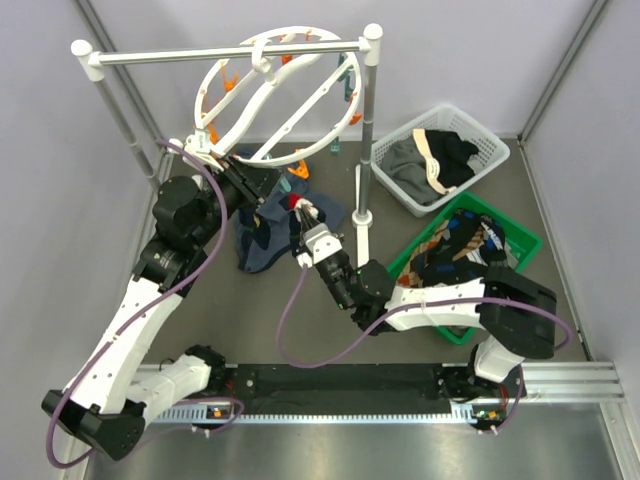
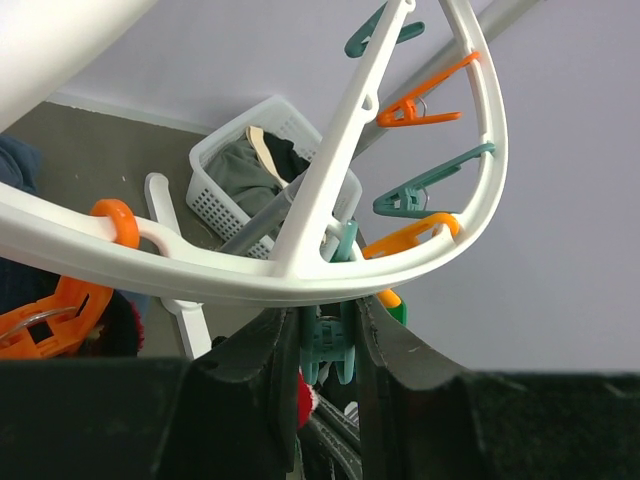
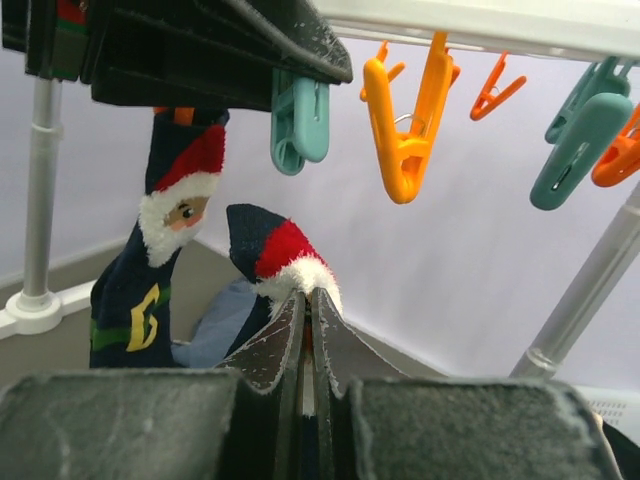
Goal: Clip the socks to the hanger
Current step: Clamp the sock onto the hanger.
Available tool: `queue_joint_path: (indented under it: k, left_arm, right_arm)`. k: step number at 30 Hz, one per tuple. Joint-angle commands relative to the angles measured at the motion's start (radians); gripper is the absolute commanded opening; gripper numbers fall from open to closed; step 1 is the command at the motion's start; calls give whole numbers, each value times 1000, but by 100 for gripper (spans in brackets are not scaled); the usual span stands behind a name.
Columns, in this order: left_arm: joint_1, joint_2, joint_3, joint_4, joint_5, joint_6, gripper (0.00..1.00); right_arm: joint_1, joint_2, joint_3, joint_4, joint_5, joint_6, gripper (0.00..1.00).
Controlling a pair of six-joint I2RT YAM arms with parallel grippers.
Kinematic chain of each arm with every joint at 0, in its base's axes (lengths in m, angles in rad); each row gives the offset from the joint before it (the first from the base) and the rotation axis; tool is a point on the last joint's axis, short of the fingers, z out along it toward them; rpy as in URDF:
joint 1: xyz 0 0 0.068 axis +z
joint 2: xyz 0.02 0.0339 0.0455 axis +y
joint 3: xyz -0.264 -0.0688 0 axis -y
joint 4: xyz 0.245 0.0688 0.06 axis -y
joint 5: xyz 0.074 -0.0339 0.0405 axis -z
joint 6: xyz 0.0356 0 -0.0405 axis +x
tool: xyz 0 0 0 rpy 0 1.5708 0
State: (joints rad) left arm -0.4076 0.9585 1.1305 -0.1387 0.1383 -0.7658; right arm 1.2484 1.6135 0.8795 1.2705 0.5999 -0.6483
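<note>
The hanger (image 1: 262,92), a round white ring with orange and teal clips, hangs from the rack bar; its rim (image 2: 300,278) crosses the left wrist view. My left gripper (image 2: 328,318) is shut on a teal clip (image 2: 332,345) under that rim, and the same clip (image 3: 298,120) shows in the right wrist view. My right gripper (image 3: 305,296) is shut on a navy Santa sock (image 3: 282,250) with a red and white cuff, held just below that clip. A second Santa sock (image 3: 160,260) hangs beside it from the hanger. From above, the right gripper (image 1: 303,213) is beside the left gripper (image 1: 262,190).
A white bar rack (image 1: 230,55) with two posts carries the hanger. A blue-grey garment (image 1: 262,245) lies under the grippers. A white basket (image 1: 490,150) of clothes stands at back right, and a green bin (image 1: 528,235) of more clothes is nearer. An orange clip (image 3: 405,130) hangs close by.
</note>
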Motion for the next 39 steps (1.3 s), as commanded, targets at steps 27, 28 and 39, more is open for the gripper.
queue_joint_path:
  k: [27,28,39]
  left_arm:
    - [-2,2,28,47,-31,-13,0]
    - [-2,2,31,45,-29,-13,0]
    - [-2,-1,29,67,0,-46,0]
  right_arm:
    - [16,-76,41,207,6,38,0]
    - [16,-76,44,199,5,41,0]
    - [16,-29,85,168,-6,52,0]
